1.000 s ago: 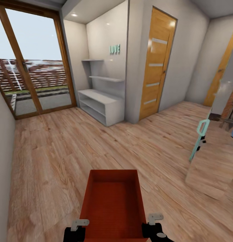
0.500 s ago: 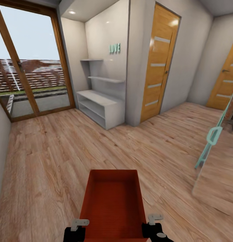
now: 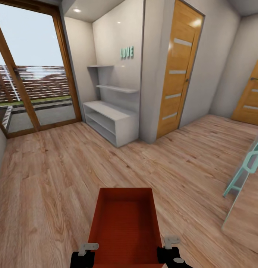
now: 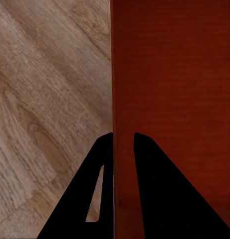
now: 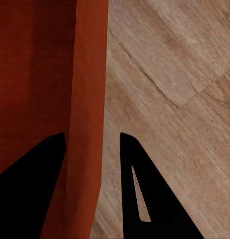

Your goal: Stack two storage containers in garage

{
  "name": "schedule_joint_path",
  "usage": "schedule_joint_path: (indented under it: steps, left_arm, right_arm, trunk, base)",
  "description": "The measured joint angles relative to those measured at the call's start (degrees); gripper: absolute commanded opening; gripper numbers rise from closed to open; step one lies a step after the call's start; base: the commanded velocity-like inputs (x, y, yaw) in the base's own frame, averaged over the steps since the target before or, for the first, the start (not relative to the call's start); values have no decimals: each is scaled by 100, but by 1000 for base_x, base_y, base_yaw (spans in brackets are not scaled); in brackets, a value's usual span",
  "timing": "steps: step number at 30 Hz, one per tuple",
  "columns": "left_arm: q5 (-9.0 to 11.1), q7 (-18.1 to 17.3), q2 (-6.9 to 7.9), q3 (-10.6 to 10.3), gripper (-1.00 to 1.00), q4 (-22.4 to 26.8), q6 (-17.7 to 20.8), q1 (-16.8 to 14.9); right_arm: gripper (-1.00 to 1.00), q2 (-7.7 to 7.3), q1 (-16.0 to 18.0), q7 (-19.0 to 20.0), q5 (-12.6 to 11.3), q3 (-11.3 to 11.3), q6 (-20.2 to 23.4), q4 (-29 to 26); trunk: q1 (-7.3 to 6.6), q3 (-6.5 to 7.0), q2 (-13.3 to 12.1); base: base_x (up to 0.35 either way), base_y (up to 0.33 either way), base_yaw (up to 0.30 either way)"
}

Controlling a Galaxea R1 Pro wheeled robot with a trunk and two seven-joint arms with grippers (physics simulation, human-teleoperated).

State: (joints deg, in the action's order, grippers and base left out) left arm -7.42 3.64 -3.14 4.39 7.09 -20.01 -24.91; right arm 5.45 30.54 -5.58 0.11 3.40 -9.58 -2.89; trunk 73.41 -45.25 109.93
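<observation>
Camera advance is seen vs. the earlier frames: the room has spread outward in the head view (glass door further left, teal frame further right, shelf unit larger), so the base was driven forward, not the things moved; the container kept its spot low-centre between the arms.

One storage container (image 3: 124,227) is held off the wood floor (image 3: 50,178), carried lengthwise ahead of the trunk, open top up, empty inside. It is gripped at its near end, one long wall per arm, prob. so the load is kept level and centred while driving.

Left pincer (image 4: 123,144): clenched on the container's left wall, thin wall pinched between both fingers, as shown in the left wrist view. Right pincer (image 5: 92,142): clamped on the right wall, wall seen between the fingers w/ the floor planks beyond. In the head view both wrists are seen low at the frame's bottom edge, pincers pointed down over the rim, arms drawn in close to the body, approx. symmetric.

Surroundings: glass door (image 3: 28,82) at left, grey shelf unit (image 3: 112,119) w/ "LOVE" sign (image 3: 126,52), wooden doors (image 3: 179,70) ahead, teal frame (image 3: 246,167) at right.

Judged step: transit, garage not reached yet; second container not accounted for.
</observation>
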Motion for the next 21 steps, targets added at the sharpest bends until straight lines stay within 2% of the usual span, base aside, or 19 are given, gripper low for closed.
schedule_joint_path:
  steps: [21]
  left_arm:
    - [-1,0,0,0,-100,0,0,0]
  right_arm:
    - [-100,0,0,1,1,2,0,0]
  trunk:
    - [0,0,0]
  base:
    - [347,0,0]
